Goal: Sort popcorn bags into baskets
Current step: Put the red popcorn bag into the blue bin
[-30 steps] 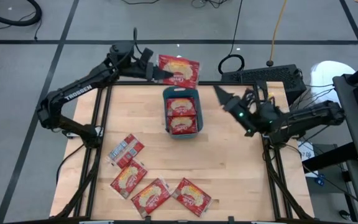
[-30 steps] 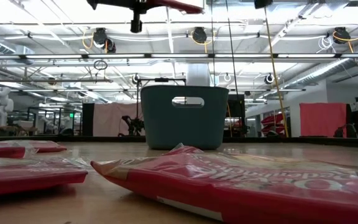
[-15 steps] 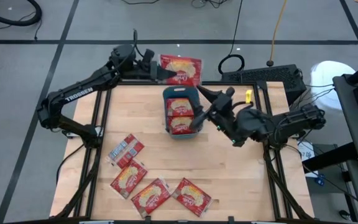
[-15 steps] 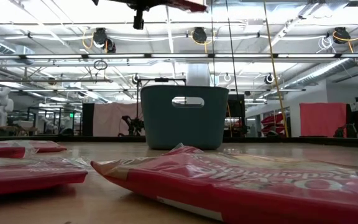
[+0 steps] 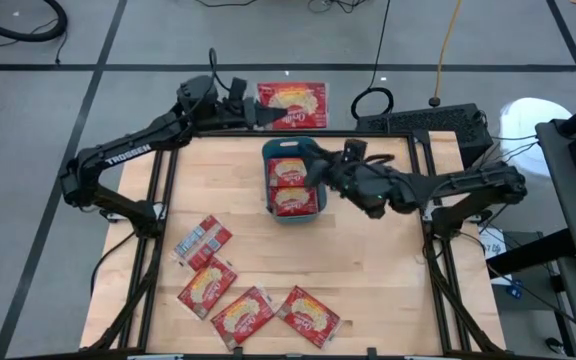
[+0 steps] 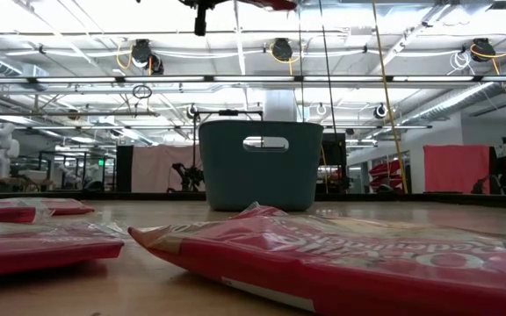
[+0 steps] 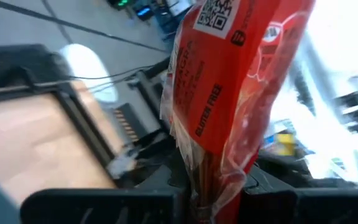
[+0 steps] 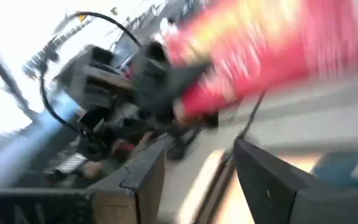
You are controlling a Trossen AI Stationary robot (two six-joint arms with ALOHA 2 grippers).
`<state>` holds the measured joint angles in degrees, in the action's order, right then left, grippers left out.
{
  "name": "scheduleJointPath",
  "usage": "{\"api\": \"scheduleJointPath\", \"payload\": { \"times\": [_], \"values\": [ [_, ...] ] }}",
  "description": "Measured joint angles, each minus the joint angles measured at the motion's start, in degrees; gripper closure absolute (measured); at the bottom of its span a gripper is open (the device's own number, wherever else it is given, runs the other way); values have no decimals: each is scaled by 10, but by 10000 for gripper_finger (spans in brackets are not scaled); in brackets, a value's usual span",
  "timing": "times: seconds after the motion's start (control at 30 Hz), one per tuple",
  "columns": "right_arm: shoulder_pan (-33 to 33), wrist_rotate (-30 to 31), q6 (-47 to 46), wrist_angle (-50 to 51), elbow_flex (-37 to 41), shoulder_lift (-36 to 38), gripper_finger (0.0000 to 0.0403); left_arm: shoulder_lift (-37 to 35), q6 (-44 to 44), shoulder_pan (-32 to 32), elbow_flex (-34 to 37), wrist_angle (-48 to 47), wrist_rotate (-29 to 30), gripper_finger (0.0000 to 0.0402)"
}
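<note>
My left gripper (image 5: 259, 113) is shut on a red popcorn bag (image 5: 293, 104), high above the table's far edge, just beyond the basket. The teal basket (image 5: 313, 152) stands at the far middle with two bags (image 5: 292, 186) lying flat in it. My right gripper (image 5: 316, 168) hovers open over the basket's right side, its fingers (image 8: 143, 182) pointing toward the held bag (image 8: 272, 50) with nothing between them. Several more bags (image 5: 243, 315) lie flat at the near left, one (image 5: 202, 240) silver side up. In the low view the basket (image 6: 260, 162) stands behind the near bags (image 6: 341, 259). My left gripper pinches the bag's left edge (image 7: 199, 184) between its two fingers. The fingers come level from the table's left. The bag (image 5: 293, 104) sticks out past them toward the right, printed face up, lifted clear of table and basket.
A black keyboard (image 5: 428, 122) and a coiled cable (image 5: 373, 100) lie beyond the far right corner. The middle and right of the wooden table (image 5: 388, 270) are bare.
My right gripper has swung from the table's far right toward the left, now over the basket's right side and pointing at the held bag. My left gripper has carried the bag slightly toward the far edge, and the bag has turned squarer to the table.
</note>
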<state>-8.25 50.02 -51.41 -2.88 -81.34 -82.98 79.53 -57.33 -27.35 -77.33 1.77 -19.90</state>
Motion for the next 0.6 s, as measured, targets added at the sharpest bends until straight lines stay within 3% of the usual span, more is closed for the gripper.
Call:
{"api": "scheduleJointPath", "payload": {
  "times": [0.07,0.17,0.27,0.37,0.47,0.6],
  "values": [
    [15,-38,-86,-46,54,8,228,0,-34,11,32,66,0,360],
    [25,-63,-135,-179,138,20,231,-5,-95,30,100,182,2,360],
    [28,-39,-150,-343,213,30,231,-7,-150,55,172,312,40,360],
    [28,-10,-152,-463,270,29,232,-6,-200,80,235,379,107,360],
    [29,-5,-152,-519,300,29,232,-6,-230,99,277,406,158,360],
    [17,-6,-136,-524,303,29,232,-6,-261,108,307,441,164,360]
  ]
}}
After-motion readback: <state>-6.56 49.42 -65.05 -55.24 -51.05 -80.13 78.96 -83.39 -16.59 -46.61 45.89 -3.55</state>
